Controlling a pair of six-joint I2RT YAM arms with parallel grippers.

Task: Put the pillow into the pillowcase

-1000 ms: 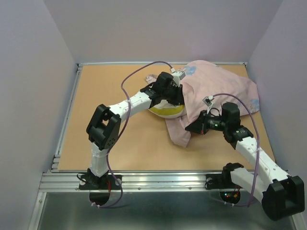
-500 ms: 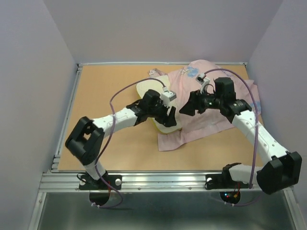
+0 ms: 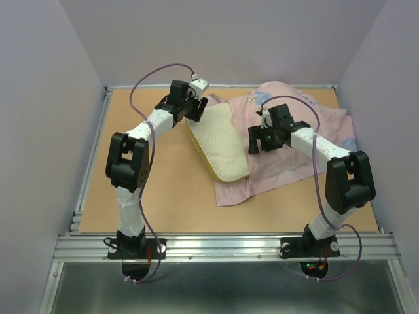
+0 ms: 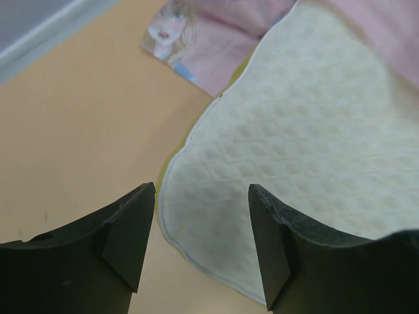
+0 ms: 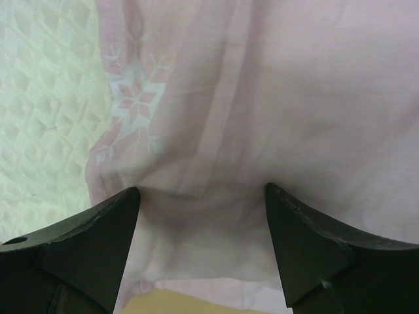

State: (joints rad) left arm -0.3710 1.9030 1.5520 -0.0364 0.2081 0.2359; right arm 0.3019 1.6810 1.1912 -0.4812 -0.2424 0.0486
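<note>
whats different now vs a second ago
Both the left end effector and the right end effector opened and now grip nothing. The left one swung to the far end of the pillow; the right moved from the near corner of the pillowcase to over its middle. The pillow, mostly covered before, now lies largely bare. Unchanged: the pillowcase stays on the right half of the table.

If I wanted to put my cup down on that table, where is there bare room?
Bare board lies between the left arm, the pillow and the front rail, and along the near edge below the pillowcase. The far right is crowded: fabric under the right hand.
</note>
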